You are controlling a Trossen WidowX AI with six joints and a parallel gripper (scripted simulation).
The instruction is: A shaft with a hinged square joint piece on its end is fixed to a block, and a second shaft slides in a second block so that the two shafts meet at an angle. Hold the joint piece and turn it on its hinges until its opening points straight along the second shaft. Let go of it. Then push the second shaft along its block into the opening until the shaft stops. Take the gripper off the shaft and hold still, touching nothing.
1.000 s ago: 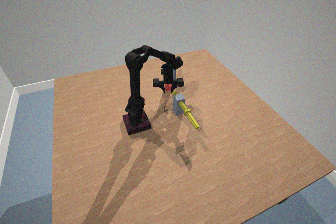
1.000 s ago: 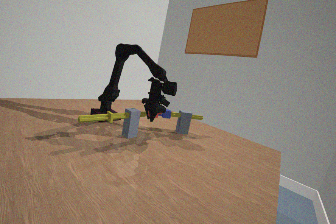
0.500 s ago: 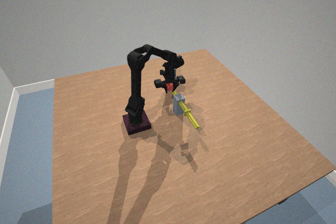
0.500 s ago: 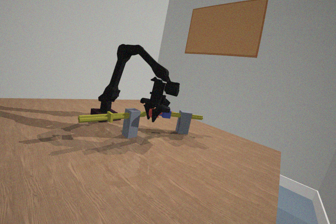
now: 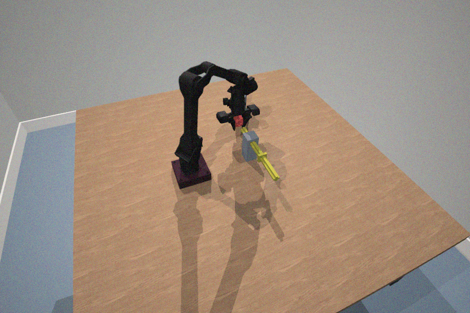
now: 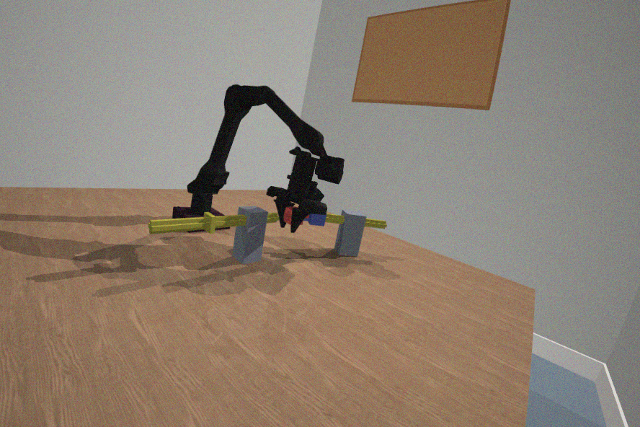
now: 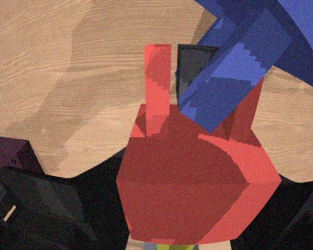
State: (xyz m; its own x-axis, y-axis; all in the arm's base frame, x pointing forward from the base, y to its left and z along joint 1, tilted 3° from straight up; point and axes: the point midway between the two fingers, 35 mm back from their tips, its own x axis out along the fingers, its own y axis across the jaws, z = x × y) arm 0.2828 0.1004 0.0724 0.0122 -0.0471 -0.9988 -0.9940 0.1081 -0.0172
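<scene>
My gripper [image 5: 239, 124] [image 6: 287, 227] is shut on the red square joint piece [image 5: 238, 120] [image 6: 288, 214] [image 7: 185, 162], one finger on each side. Its two prongs reach to a dark hinge part [image 7: 193, 69] and a blue fork [image 6: 316, 219] [image 7: 234, 83], which stands at a slant to the red piece in the wrist view. The fork is on the first yellow shaft [image 6: 377, 223]. The second yellow shaft [image 5: 269, 167] [image 6: 175, 226] [image 7: 174, 247] has a collar [image 5: 261, 156] [image 6: 209, 222] outside its block, and its inner end is near the red piece. The opening's inside is hidden.
The second shaft runs through a grey block [image 5: 249, 148] [image 6: 250, 239]. The first shaft runs through another grey block [image 6: 350, 236], mostly hidden behind the arm in the top view. The arm's dark base [image 5: 190, 176] stands on the wooden table [image 5: 360, 206] to the left.
</scene>
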